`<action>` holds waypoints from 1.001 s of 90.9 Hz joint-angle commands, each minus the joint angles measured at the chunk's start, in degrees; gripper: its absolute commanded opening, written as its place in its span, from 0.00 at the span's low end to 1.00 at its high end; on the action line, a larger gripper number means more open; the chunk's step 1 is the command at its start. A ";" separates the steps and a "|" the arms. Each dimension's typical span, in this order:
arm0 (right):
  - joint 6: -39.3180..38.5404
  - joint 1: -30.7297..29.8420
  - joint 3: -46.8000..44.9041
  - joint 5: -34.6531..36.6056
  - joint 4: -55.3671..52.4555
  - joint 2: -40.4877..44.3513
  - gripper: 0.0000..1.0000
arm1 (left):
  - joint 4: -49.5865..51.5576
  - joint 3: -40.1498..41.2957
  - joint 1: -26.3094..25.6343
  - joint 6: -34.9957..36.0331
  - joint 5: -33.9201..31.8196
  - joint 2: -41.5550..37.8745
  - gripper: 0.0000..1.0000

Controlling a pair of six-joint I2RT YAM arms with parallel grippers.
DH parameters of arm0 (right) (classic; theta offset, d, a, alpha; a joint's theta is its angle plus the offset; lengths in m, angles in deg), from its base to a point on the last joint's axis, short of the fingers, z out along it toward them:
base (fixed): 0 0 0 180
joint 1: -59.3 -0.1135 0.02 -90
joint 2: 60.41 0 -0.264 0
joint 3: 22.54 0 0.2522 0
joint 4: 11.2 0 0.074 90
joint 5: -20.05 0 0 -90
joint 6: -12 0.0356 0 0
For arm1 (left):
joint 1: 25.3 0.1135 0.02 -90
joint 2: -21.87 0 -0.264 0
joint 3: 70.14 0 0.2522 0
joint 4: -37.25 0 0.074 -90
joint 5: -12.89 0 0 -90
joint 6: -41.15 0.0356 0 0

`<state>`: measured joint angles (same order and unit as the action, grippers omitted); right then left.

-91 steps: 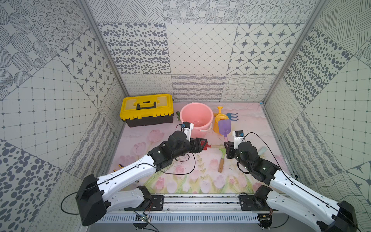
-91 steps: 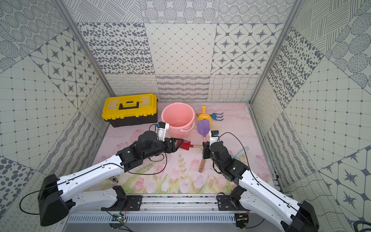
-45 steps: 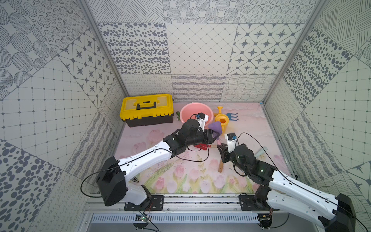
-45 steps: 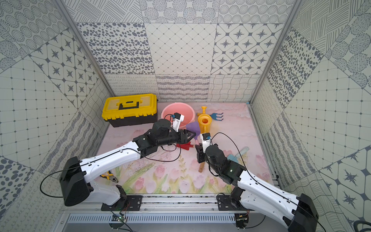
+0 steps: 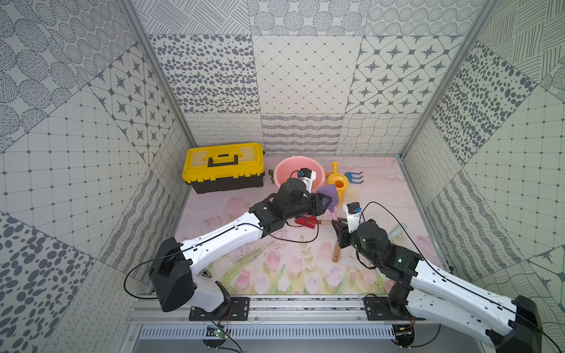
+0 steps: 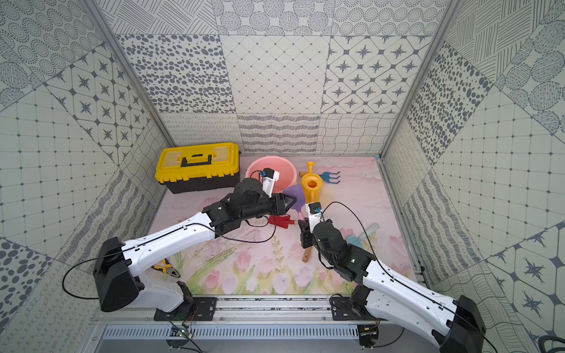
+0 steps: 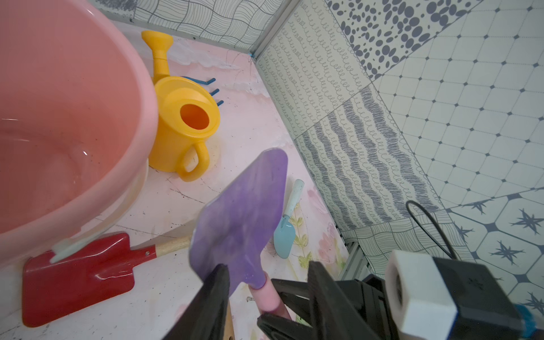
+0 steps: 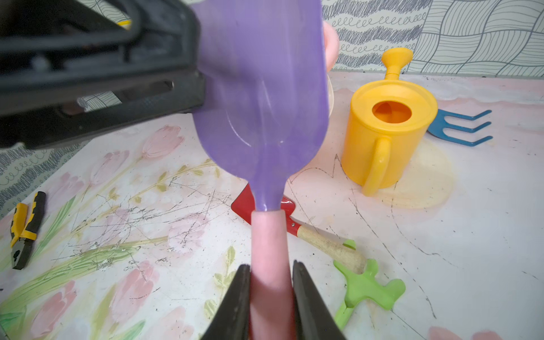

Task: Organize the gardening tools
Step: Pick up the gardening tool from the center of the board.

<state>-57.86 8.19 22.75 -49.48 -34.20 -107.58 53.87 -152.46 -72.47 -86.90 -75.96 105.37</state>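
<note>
**Purple scoop between both grippers, centre of both top views.**
Right wrist view: right gripper (image 8: 269, 273) pinches the pink handle of the purple scoop (image 8: 265, 103), blade raised off the mat. Left wrist view: left gripper (image 7: 268, 268) has its jaws spread either side of the scoop's neck, one finger at the blade edge. Green rake (image 8: 368, 288), lower right, shows its head in the right wrist view only; the right arm covers that in both top views. Red spade (image 7: 79, 276) lies beside the pink bucket (image 7: 59, 117). Blue fork (image 8: 459, 128) lies farthest, behind the yellow watering can (image 8: 388, 126).

The scoop (image 8: 259, 97) is purple with a pink handle, the spade (image 7: 76, 276) red, the fork (image 8: 459, 129) blue.
</note>
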 commanded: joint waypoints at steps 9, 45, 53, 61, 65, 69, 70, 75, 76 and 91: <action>-0.25 -0.25 0.06 -2.23 4.21 0.63 0.15 | 4.67 -0.11 0.74 2.73 -8.45 1.12 0.48; 1.37 -0.14 0.77 3.79 1.99 -0.42 0.08 | 3.27 1.86 0.79 0.80 -8.58 -1.82 0.50; 1.65 -0.13 0.68 4.76 1.79 -0.28 0.08 | 3.26 3.16 0.73 0.27 -9.28 -3.83 0.51; 1.57 -0.18 0.13 4.46 2.07 0.82 0.08 | 3.32 4.60 0.86 -0.13 -10.38 -4.88 0.51; 1.47 -0.14 -0.16 3.97 2.58 1.47 0.08 | 3.34 5.04 1.10 -0.28 -10.24 -4.73 0.51; 1.06 -0.13 -0.22 2.82 3.35 2.12 0.08 | 2.79 5.26 1.53 -0.66 -9.04 -4.15 0.51; 1.00 -0.13 -0.23 2.51 3.52 2.33 0.08 | 2.65 5.27 1.63 -0.78 -8.66 -3.97 0.51; 0.58 -0.13 -1.93 0.94 4.70 3.14 0.08 | 1.43 5.34 2.50 -1.80 -6.09 -2.69 0.50; 0.54 -0.17 -2.01 0.56 4.90 3.27 0.08 | 1.13 5.31 2.65 -2.01 -5.60 -2.40 0.50; -0.51 -0.14 -3.31 -3.55 7.11 5.29 0.08 | -4.61 4.99 4.78 -5.39 1.52 0.83 0.49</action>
<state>-57.27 8.21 20.50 -49.41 -32.54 -104.04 56.62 -147.60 -69.52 -88.38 -81.73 103.84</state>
